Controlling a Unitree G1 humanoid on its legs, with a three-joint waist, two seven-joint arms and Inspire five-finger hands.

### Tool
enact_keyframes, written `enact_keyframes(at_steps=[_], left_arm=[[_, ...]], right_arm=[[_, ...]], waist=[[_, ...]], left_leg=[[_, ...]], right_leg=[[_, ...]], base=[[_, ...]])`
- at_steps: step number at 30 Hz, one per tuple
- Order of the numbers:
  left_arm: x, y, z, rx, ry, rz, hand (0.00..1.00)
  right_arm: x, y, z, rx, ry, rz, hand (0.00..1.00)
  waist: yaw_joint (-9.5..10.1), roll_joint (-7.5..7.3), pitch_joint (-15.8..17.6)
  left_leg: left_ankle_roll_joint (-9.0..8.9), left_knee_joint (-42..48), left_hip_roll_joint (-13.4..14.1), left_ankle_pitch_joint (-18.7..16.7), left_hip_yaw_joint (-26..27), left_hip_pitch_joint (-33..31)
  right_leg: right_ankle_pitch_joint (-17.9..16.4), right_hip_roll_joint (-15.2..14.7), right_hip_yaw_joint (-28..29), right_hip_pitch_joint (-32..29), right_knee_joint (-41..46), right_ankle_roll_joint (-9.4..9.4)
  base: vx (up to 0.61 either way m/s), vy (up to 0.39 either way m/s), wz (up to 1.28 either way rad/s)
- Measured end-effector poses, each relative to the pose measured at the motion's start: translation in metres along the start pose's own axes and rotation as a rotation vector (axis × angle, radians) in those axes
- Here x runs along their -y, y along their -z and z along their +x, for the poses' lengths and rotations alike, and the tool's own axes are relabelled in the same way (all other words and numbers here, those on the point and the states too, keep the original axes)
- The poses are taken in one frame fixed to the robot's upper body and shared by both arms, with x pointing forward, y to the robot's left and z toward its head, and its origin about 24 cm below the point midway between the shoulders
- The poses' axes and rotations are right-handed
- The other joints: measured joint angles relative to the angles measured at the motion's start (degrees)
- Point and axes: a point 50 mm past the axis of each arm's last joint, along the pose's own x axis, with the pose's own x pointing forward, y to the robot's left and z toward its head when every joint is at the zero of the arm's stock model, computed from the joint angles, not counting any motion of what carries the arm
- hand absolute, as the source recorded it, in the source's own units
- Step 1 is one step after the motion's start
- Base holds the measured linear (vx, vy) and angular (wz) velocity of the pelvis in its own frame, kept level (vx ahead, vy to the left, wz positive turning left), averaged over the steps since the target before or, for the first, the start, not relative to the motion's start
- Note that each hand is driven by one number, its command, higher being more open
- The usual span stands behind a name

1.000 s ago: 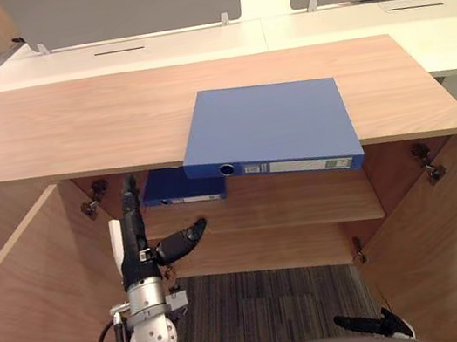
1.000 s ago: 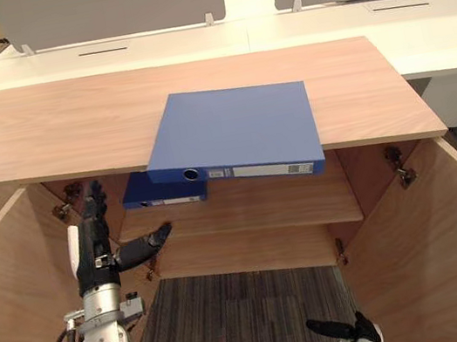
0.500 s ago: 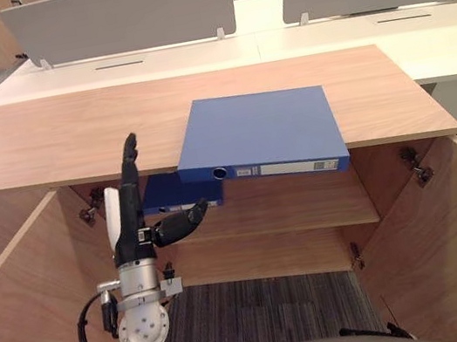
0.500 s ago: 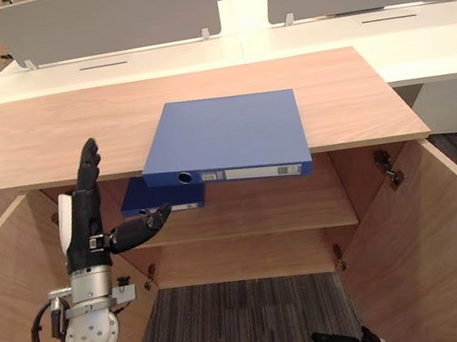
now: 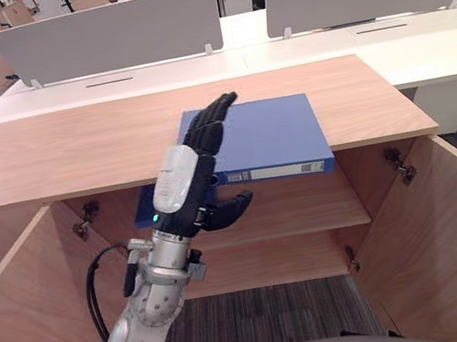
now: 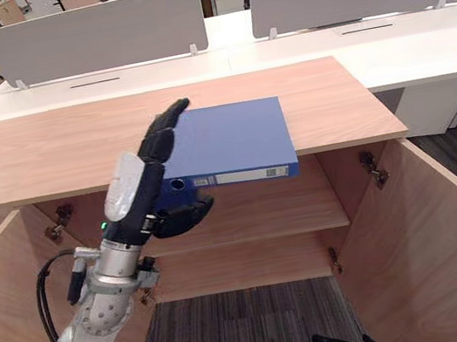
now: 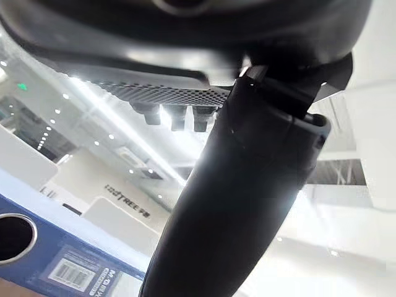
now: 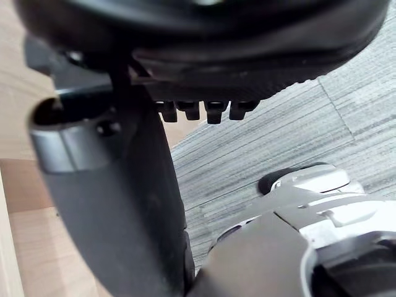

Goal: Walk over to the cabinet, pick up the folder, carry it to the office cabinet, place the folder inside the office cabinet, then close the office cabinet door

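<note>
1. Nearest the robot, the right hand (image 8: 117, 198) hangs low over grey striped carpet (image 5: 264, 324). Its fingers are relaxed and it holds nothing.
2. The left hand (image 5: 187, 176) is raised in front of the open cabinet, back of the hand toward the camera. Its fingers are straight and point up and away, with the thumb spread out below them. It grips nothing.
3. The blue folder (image 5: 275, 132) lies flat on the wooden cabinet top (image 5: 48, 154). Its spine faces the robot and juts slightly over the front edge. From the head views, the left hand's fingertips (image 5: 221, 106) overlap the folder's far left corner and the thumb sits below the spine. Whether anything touches the folder cannot be told. In the left wrist view, the spine's ring hole and label show past the thumb, apart from it.
4. Under the top, a second blue folder (image 5: 146, 214) lies on the inner shelf (image 5: 306, 206), partly hidden behind the left hand.
5. The left door (image 5: 22, 305) and the right door (image 5: 451, 229) both stand swung open toward the robot.
6. Beyond the cabinet are white desks (image 5: 419, 49) with grey divider screens (image 5: 107, 33).
</note>
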Motion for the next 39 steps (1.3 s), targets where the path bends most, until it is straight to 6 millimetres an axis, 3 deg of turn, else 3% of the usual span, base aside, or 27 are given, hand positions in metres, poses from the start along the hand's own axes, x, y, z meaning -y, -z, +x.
enact_keyframes(at_steps=[4, 11, 15, 16, 28, 39], left_arm=[[0.008, -0.002, 0.002, 0.025, 0.043, 0.024, 1.0], [0.035, 0.028, -0.01, -0.069, 0.212, 0.146, 1.0], [0.038, 0.035, -0.011, -0.101, 0.193, 0.204, 1.0], [0.038, 0.036, -0.009, -0.103, 0.179, 0.221, 0.0], [0.039, 0.035, 0.005, -0.126, 0.009, 0.272, 0.0], [0.037, 0.026, 0.006, -0.16, -0.081, 0.165, 0.0]], right_arm=[[-0.001, 0.001, 0.0, -0.006, -0.001, 0.001, 1.0], [-0.001, 0.002, 0.0, -0.009, 0.001, -0.001, 1.0], [-0.001, 0.003, 0.0, -0.012, 0.001, 0.001, 1.0], [-0.001, 0.002, 0.0, -0.012, 0.001, 0.001, 1.0], [-0.004, -0.006, 0.001, 0.005, -0.002, 0.021, 1.0], [-0.001, -0.007, 0.002, 0.007, 0.004, 0.019, 1.0]], waist=[[-0.25, -0.16, -0.2], [-1.53, -0.35, -0.3], [-1.58, -0.5, 0.0], [-1.58, -0.74, 0.3], [-2.09, 0.26, 1.6], [-2.25, 1.0, 2.0]], left_leg=[[0.0, -0.4, 0.0, 0.0, 0.1, 0.3], [-0.08, -2.5, -0.1, 0.1, 0.2, 2.0], [-0.07, -2.9, -0.2, 0.1, 0.2, 2.2], [-0.07, -3.0, -0.3, 0.1, 0.1, 2.5], [0.29, -3.0, -0.9, -0.1, 0.1, 2.8], [0.28, -3.6, -0.9, -0.1, 0.3, 2.6]], right_leg=[[0.0, 0.1, 0.3, 0.0, -0.2, 0.0], [1.4, 0.4, 0.0, 2.0, -3.9, -0.13], [2.1, 0.4, 0.0, 2.8, -5.7, -0.14], [2.3, 0.3, -0.1, 3.3, -6.4, -0.17], [4.4, 0.0, -0.1, 5.1, -10.2, 0.25], [5.5, 0.1, 0.2, 5.3, -12.1, 0.63]], base=[[0.01, 0.004, -0.05], [0.0, 0.0, 0.0], [0.04, 0.022, -0.01], [0.05, 0.017, 0.0], [-0.01, 0.009, -0.01], [-0.01, 0.001, -0.01]])
